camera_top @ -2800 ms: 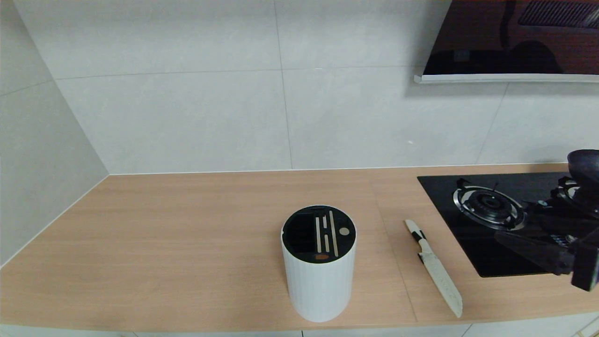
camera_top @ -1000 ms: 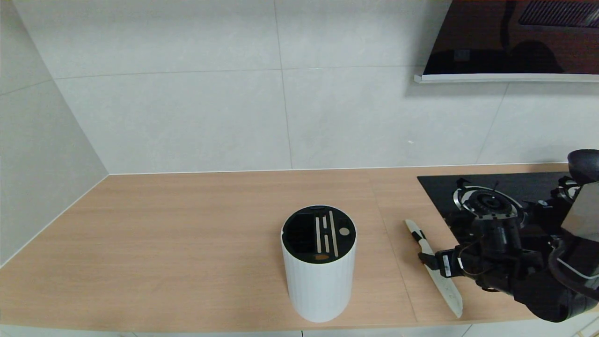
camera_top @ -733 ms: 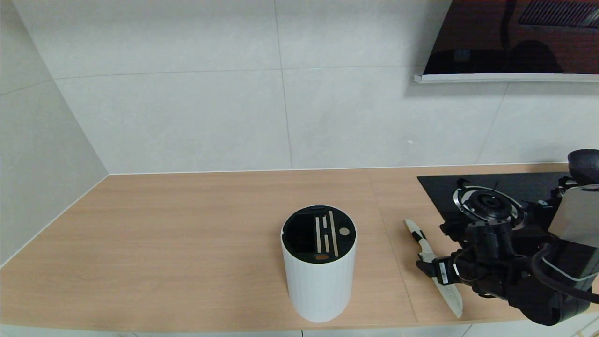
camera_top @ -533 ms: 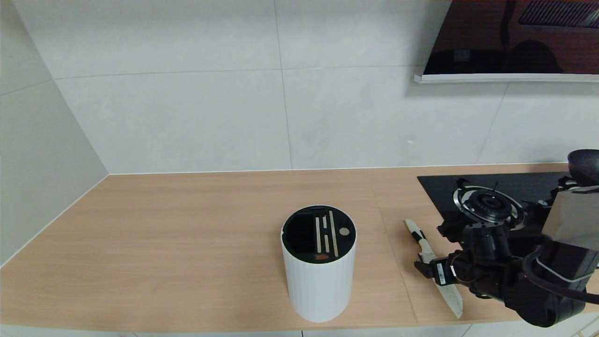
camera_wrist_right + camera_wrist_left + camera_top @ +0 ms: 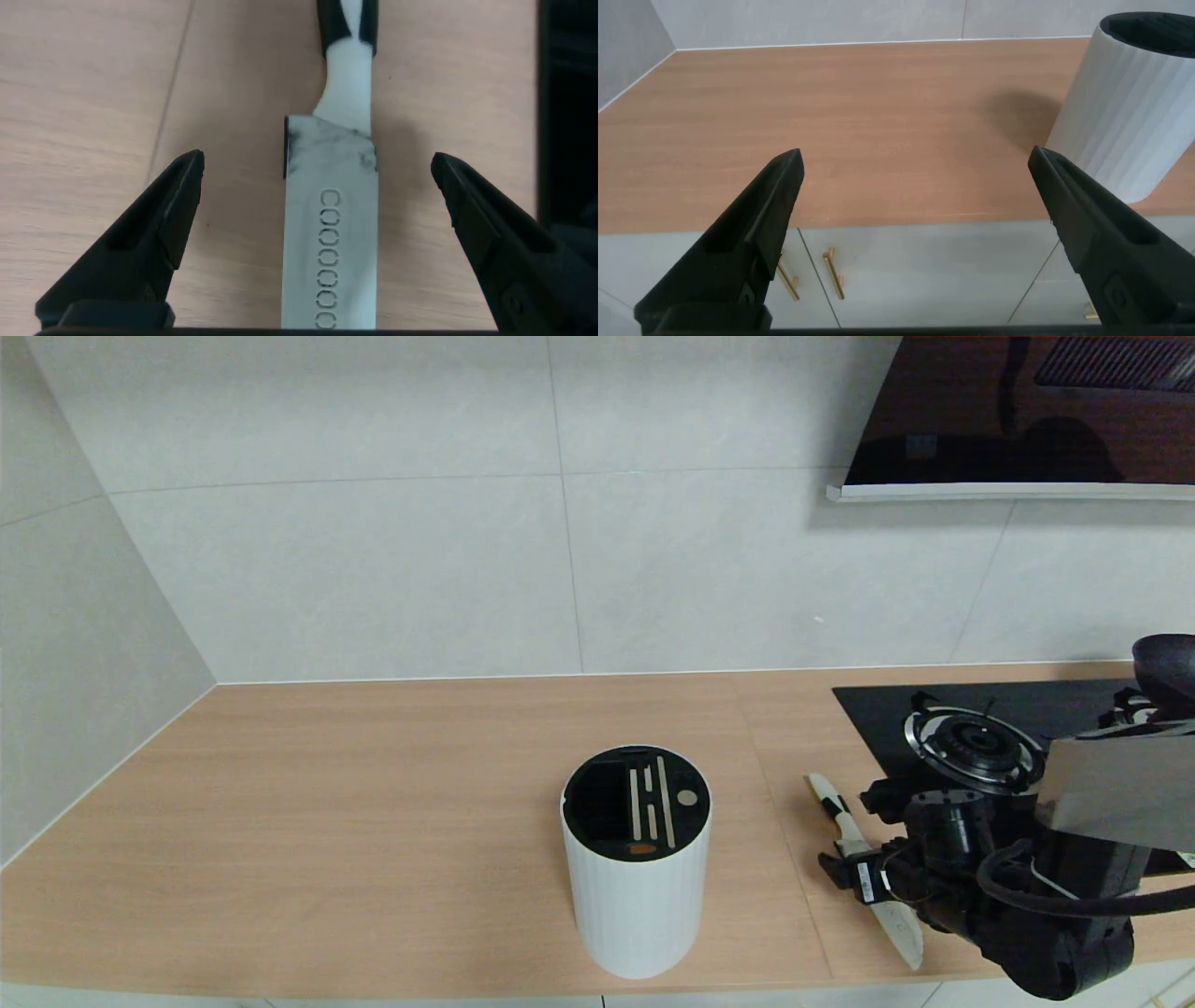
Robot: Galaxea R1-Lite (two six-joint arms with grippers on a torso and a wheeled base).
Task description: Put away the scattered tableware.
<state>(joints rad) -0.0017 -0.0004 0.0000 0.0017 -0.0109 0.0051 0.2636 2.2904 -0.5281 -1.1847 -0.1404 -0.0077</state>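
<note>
A white knife with a black-and-white handle lies flat on the wooden counter, handle toward the wall and blade tip near the front edge. My right gripper hangs open just over it. In the right wrist view its fingers straddle the knife where blade meets handle, without touching it; right gripper. The white ribbed knife holder stands upright left of the knife, its black top slotted. My left gripper is open and empty, in front of the counter edge, with the holder off to one side.
A black gas stove sits on the counter right of the knife, with a dark pan at its far right. A range hood hangs above. Cabinet doors with gold handles lie below the counter edge.
My right arm came in from the right over the stove and now hangs over the knife, having edged to the left in the last second. Knife and holder have not moved.
</note>
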